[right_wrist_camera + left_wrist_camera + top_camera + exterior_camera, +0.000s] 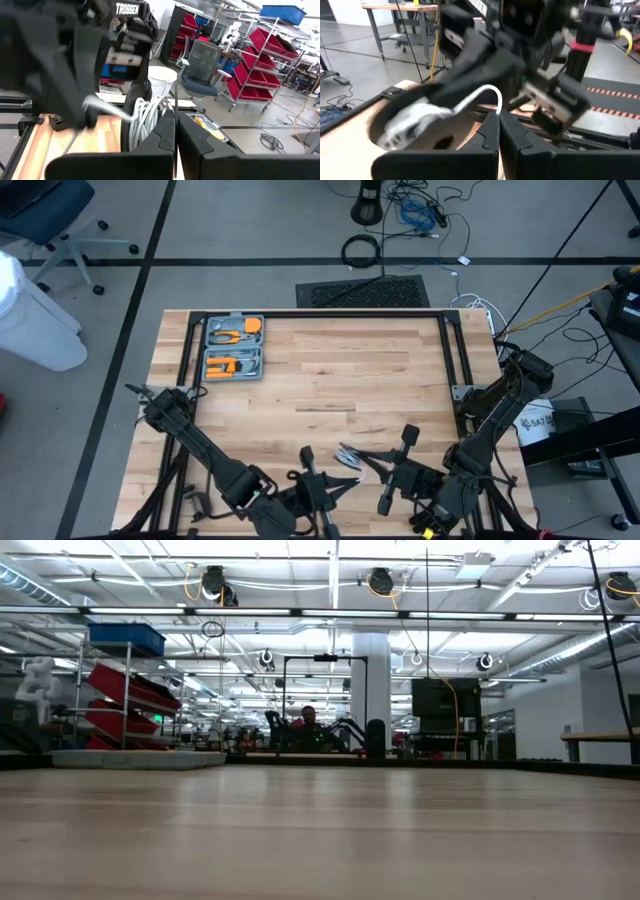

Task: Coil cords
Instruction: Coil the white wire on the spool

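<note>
The thin white cord [487,92] and its small round reel [145,122], wound with white coils, are held above the table's near edge between my two grippers; in the high view they show as a small white and dark shape [350,455]. My left gripper [325,485] is shut, with the cord coming out between its fingertips [499,117]. My right gripper [365,463] faces it, and its fingers [176,122] are closed at the reel's edge. Neither gripper shows in the low view. My left gripper pinches the white cord [498,106] between its two fingertips. From there the cord arcs away, slack, to the white coils on the reel at my right gripper. My right gripper is shut at the rim of the reel [159,117], and its own fingers hide the place of contact. The reel stands on edge, lifted clear of the table, with its coils [142,125] showing beside one finger.
A grey tool case [233,348] with orange tools lies open at the table's far left. A dark frame [455,350] runs along the table's far and right edges. The middle of the wooden tabletop [330,380] is bare. Cables lie on the floor beyond the far edge.
</note>
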{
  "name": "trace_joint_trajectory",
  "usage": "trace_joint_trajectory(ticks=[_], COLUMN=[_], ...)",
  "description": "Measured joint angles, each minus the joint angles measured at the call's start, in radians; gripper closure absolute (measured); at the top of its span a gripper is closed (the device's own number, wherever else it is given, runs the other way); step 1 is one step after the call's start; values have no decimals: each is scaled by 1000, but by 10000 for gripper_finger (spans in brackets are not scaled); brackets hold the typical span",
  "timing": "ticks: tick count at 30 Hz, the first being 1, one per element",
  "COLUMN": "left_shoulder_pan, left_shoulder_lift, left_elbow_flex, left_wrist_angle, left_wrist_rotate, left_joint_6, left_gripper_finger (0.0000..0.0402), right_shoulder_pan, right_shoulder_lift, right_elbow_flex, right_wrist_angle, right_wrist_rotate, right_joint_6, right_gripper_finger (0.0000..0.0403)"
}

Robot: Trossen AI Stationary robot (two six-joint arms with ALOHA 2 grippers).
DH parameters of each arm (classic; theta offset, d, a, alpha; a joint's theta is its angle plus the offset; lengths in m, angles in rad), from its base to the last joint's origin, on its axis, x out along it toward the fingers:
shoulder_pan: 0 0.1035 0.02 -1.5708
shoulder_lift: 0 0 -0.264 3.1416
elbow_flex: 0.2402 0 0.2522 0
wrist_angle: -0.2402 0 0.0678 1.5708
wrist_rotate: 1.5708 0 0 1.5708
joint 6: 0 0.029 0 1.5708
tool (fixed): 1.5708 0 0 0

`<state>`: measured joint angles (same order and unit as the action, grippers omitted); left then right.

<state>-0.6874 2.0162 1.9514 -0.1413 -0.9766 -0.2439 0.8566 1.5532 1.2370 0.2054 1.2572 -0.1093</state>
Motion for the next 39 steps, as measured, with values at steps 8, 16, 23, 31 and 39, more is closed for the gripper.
trace_joint_trajectory(ticks=[8,16,23,31,39], left_shoulder_pan=[5,9,4,-23,-79], left_shoulder_lift=[59,92,92,94,94], left_elbow_flex=[-1,-12,-29,-31,-31], left_wrist_angle=[1,-14,-36,-48,-78], left_wrist_rotate=[3,9,32,91,93], left_joint_6=[-14,-13,-5,-12,-37], left_gripper_finger=[402,401,367,286,265], right_shoulder_pan=[0,3,10,34,99], right_shoulder_lift=[0,0,0,0,-1], right_elbow_flex=[0,0,0,0,0], right_wrist_angle=[1,6,9,108,311], right_wrist_rotate=[-1,-5,-6,-4,-5], right_joint_6=[42,45,39,-53,-236], right_gripper_finger=[403,403,403,403,403])
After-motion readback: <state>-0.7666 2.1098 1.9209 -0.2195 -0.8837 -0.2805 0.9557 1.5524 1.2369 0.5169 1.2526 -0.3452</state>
